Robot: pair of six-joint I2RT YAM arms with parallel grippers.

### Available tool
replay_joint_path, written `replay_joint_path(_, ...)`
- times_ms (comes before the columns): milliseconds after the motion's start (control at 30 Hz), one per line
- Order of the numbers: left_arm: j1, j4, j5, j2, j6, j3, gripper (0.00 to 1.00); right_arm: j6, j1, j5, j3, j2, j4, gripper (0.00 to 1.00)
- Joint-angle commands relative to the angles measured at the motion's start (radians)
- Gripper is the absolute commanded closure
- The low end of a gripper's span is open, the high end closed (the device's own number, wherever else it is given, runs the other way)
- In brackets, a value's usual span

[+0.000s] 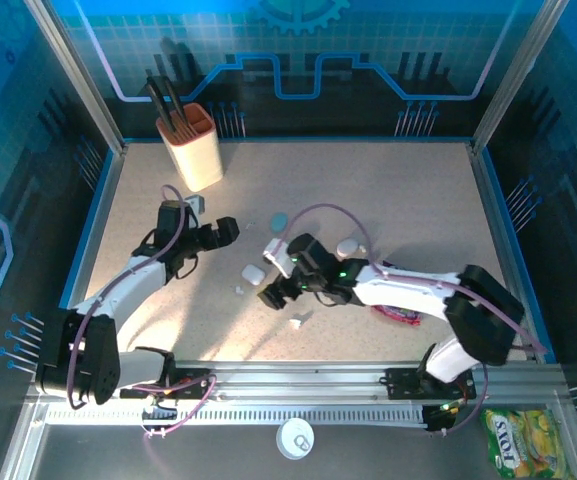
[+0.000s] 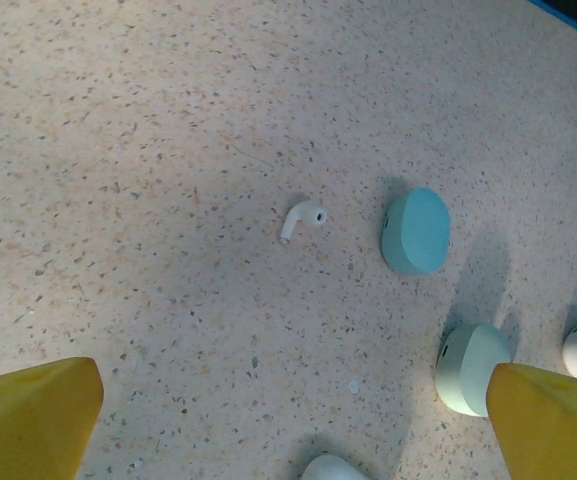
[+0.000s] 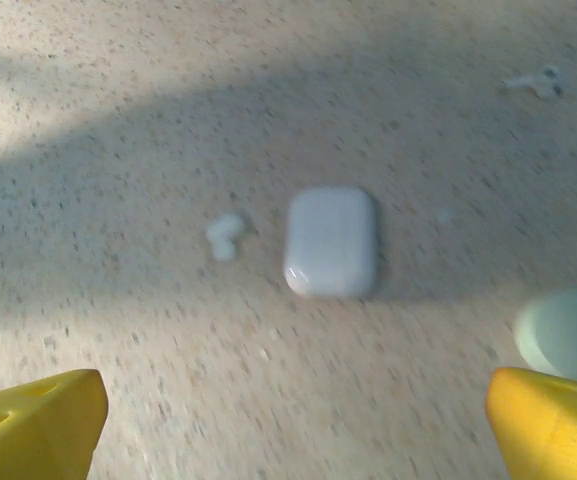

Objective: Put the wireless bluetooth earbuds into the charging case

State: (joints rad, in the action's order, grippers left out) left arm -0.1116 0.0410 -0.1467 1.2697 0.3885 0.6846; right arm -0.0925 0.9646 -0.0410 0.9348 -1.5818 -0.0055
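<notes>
L gripper (image 1: 211, 240) is hovering over the table (image 1: 418, 190), jaws apart. R gripper (image 1: 271, 273) is gaping just beside a white case (image 1: 252, 272). Near earbud (image 1: 295, 322) & left earbud (image 1: 238, 289) are lying close by. Tool cup (image 1: 192, 145) is standing far-left.

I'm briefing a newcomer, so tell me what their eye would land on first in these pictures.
The left gripper and right gripper, both open, reach toward mid-table. In front of the right one lies a white case with a tiny earbud beside it, apart; the left wrist view has a teal case near a lone white earbud.
</notes>
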Motion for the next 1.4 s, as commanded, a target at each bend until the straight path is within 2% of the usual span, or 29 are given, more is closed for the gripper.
replay_joint_path(0,0.035,0.017,-0.079,-0.025,0.046,-0.026,0.01,0.026,0.04,-0.023,0.11,-0.115,-0.03,0.06)
replay_joint_path(133,0.049,0.017,-0.091,-0.044,0.042,-0.037,0.01,0.019,0.028,0.007,0.203,-0.233,-0.062,0.08)
replay_joint_path(333,0.052,0.051,-0.104,-0.061,-0.001,-0.039,0.01,0.064,-0.057,0.112,0.307,-0.343,-0.148,0.08)
replay_joint_path(500,0.053,0.066,-0.098,-0.057,-0.021,-0.037,0.01,0.11,-0.07,0.103,0.416,-0.435,-0.286,0.07)
replay_joint_path(667,0.053,0.081,-0.077,-0.043,-0.034,-0.029,0.01,0.122,-0.06,0.07,0.474,-0.491,-0.339,0.09)
replay_joint_path(900,0.052,0.097,-0.071,-0.047,-0.043,-0.026,0.01,0.174,-0.028,0.004,0.49,-0.53,-0.346,0.17)
replay_joint_path(1067,0.052,0.102,-0.079,-0.056,-0.045,-0.032,0.01,0.188,-0.02,-0.022,0.48,-0.543,-0.337,0.32)
replay_joint_path(1167,0.052,0.106,-0.073,-0.064,-0.038,-0.035,0.01,0.193,-0.021,-0.026,0.471,-0.536,-0.332,0.37)
replay_joint_path(1267,0.052,0.115,-0.074,-0.073,-0.036,-0.034,0.01,0.218,-0.033,0.007,0.423,-0.496,-0.279,0.45)
replay_joint_path(1367,0.052,0.138,-0.064,-0.077,-0.047,-0.028,0.01,0.244,-0.058,0.072,0.338,-0.422,-0.176,0.46)
